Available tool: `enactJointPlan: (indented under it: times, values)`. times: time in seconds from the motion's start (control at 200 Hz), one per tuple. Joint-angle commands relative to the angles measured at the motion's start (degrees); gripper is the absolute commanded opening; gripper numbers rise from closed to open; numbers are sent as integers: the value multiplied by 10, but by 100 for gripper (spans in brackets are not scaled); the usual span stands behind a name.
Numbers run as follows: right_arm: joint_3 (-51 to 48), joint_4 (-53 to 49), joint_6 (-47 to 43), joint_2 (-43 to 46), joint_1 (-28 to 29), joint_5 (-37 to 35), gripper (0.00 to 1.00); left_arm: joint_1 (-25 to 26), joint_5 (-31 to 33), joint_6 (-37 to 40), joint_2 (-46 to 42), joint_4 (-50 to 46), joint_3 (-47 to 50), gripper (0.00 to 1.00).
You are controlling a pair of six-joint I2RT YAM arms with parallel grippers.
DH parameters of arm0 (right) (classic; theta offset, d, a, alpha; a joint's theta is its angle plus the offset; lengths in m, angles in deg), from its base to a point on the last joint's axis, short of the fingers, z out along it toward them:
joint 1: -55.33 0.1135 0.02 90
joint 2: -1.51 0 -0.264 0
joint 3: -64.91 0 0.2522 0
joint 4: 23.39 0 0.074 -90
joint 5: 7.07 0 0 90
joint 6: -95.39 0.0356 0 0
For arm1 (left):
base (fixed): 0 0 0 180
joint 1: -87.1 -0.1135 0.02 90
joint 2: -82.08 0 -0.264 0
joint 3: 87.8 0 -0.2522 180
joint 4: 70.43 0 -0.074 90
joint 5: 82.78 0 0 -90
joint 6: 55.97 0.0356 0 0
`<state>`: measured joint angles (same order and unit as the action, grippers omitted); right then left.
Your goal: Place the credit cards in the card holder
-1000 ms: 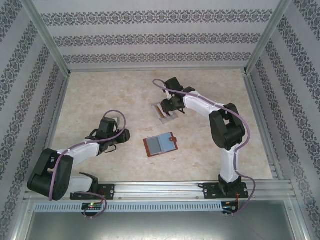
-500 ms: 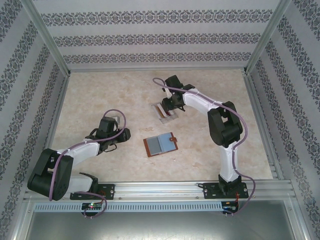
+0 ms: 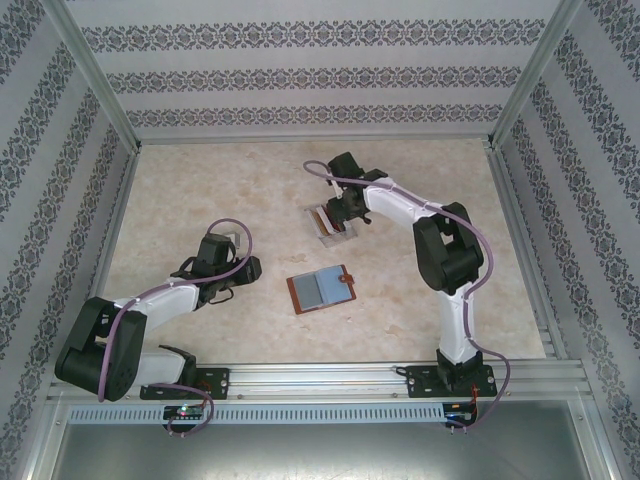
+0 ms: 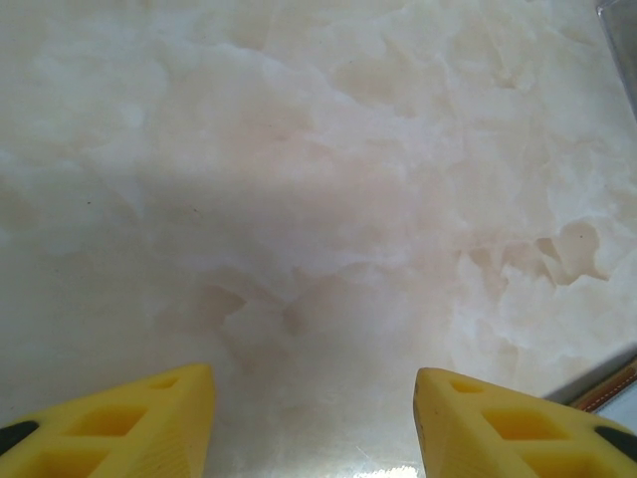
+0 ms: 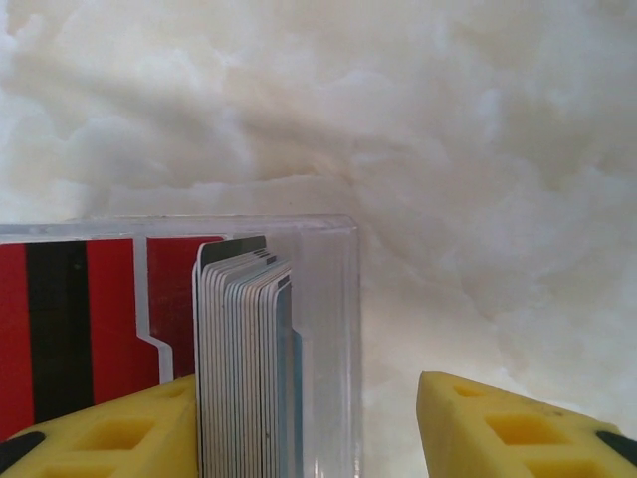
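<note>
On the left side of the table, the left gripper (image 4: pixel 314 390) hovers low over the pale marble-look tabletop (image 4: pixel 299 149); its two yellow fingertips (image 4: pixel 149 418) stand well apart with nothing between them and nothing touching them. Just off to that gripper's right, the small orange-brown leather-look folding card holder (image 3: pixel 321 288) lies flat and opened on the table, grey inside showing upward, short clasp tab (image 3: pixel 348 275) on its right end. A sliver of its brown edge shows in the lower right corner of the left wrist view.

Farther out, beyond the card holder, the right gripper (image 5: pixel 309 393) points down at the clear plastic rectangular tray (image 5: pixel 333 299); its yellow fingers are spread, not clamped. Between them stands a stack of thin white and grey credit cards (image 5: pixel 244 349), on edge inside the tray. The finger on the left of the wrist view sits just beside the stack, and whether it touches I cannot tell; the other finger is clear of the tray wall, with bare table in the gap. On the outer side of the stack from the gap, a red plastic card with a black stripe (image 5: pixel 100 319) lies in the same tray, partly hidden by that nearer finger.

Beyond both grippers the table runs to walls of grey-patterned striped wallpaper (image 3: pixel 300 80), framed by aluminium posts (image 3: pixel 95 80).
</note>
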<state>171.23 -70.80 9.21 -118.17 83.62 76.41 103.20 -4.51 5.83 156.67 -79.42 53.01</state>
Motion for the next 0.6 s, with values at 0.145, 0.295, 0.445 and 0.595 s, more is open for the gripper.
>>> enactJointPlan:
  times: [0.145,0.295,0.445,0.595]
  values:
    - [-58,48,-23,76,19,-109,51,-2,-2,14,1,1,-14,57]
    - [-72,56,-23,79,21,-104,48,-3,-8,14,3,2,-14,57]
    - [-71,49,-24,73,22,-85,30,-2,-9,14,8,1,-17,58]
    - [-73,50,-17,79,22,-40,15,-2,-9,15,11,0,-17,58]
